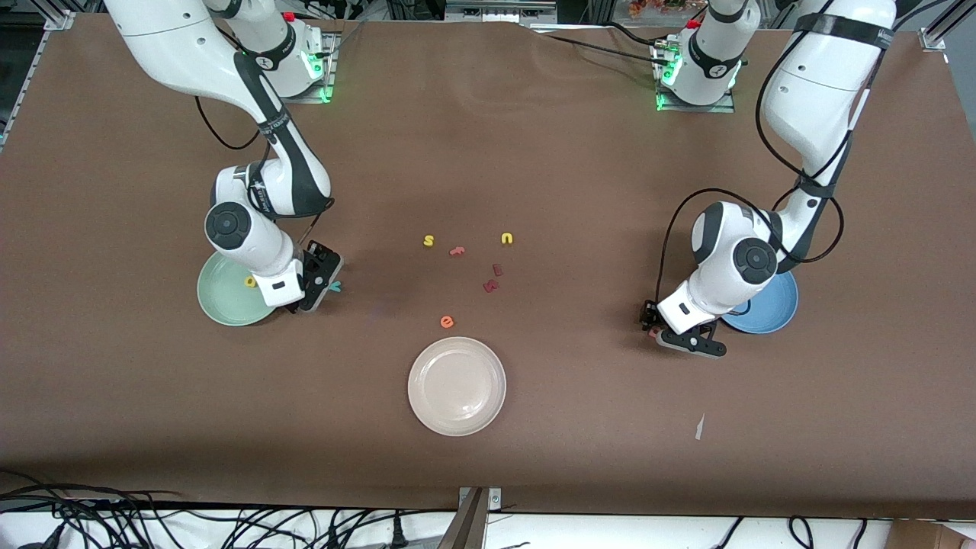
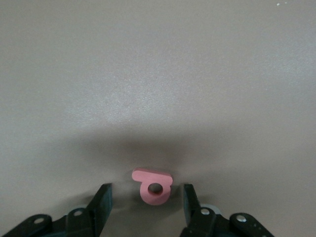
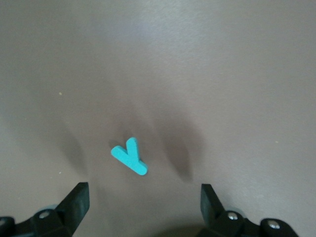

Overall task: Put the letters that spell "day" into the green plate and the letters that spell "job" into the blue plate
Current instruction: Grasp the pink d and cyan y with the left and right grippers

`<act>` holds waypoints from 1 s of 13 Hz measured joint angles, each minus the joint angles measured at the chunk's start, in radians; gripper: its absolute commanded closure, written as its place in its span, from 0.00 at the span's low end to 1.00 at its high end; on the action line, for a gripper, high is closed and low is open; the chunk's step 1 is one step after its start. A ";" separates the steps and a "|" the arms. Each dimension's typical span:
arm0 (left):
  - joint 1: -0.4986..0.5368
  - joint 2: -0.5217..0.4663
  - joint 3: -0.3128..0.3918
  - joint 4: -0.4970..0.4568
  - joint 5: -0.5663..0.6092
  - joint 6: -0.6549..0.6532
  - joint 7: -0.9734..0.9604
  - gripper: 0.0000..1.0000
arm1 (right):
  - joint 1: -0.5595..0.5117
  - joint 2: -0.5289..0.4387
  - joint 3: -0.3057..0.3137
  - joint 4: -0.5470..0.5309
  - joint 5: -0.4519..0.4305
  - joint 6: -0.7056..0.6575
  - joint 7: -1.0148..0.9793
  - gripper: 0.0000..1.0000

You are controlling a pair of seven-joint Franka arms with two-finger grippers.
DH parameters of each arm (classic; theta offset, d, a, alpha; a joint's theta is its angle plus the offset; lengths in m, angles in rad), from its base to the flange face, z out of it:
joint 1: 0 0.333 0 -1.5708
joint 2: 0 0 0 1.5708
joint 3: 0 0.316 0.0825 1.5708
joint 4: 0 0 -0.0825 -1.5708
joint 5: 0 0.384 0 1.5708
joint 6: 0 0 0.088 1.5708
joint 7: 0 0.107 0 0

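Note:
A yellow "d" (image 1: 250, 281) lies in the green plate (image 1: 221, 301) at the right arm's end of the table. Beside that plate the teal "y" (image 1: 334, 287) (image 3: 129, 157) lies flat on the table. My right gripper (image 1: 324, 278) (image 3: 143, 191) hangs low over it, open wide, and the letter sits just ahead of the fingertips. Near the blue plate (image 1: 778, 309), which the left arm partly hides, the pink "b" (image 1: 653, 332) (image 2: 154, 186) rests on the table. My left gripper (image 1: 663, 328) (image 2: 146, 192) is open around it, with a gap on each side.
A cream-white plate (image 1: 456, 386) sits nearest the front camera. Mid-table lie a yellow "s" (image 1: 428, 241), a yellow "u" (image 1: 507, 239), an orange "e" (image 1: 447, 322), a reddish letter (image 1: 457, 250) and two dark red letters (image 1: 492, 286). A white scrap (image 1: 699, 427) lies nearer the front camera than the blue plate.

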 measured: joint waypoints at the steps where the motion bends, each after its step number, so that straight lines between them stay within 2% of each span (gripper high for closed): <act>1: -0.002 0.000 0.000 0.001 0.000 0.000 0.000 0.58 | 0.000 0.001 0.001 -0.002 0.000 0.001 -0.013 0.02; 2: -0.003 0.000 0.001 0.003 0.000 0.000 0.000 0.58 | 0.002 0.002 0.002 -0.002 0.000 0.005 -0.024 0.05; 5: -0.005 0.000 0.001 0.005 0.000 0.000 0.000 0.73 | 0.020 0.018 0.006 -0.004 0.000 0.040 -0.038 0.11; 7: -0.006 0.000 0.001 0.006 0.000 0.000 0.000 0.82 | 0.032 0.033 0.007 -0.004 0.000 0.057 -0.042 0.23; 8: -0.007 0.000 0.001 0.006 0.000 0.000 0.000 0.86 | 0.035 0.038 0.007 -0.004 -0.001 0.062 -0.049 0.32; 9: -0.008 0.000 0.001 0.006 0.000 0.000 0.000 0.88 | 0.036 0.039 0.007 -0.004 -0.002 0.065 -0.059 0.44; 10: -0.009 0.000 0.001 0.007 0.000 0.000 0.000 0.88 | 0.036 0.039 0.007 -0.003 -0.002 0.067 -0.075 0.51; 13: -0.010 -0.002 0.002 0.012 0.000 0.001 0.000 0.88 | 0.036 0.032 0.005 -0.001 -0.002 0.069 -0.101 0.60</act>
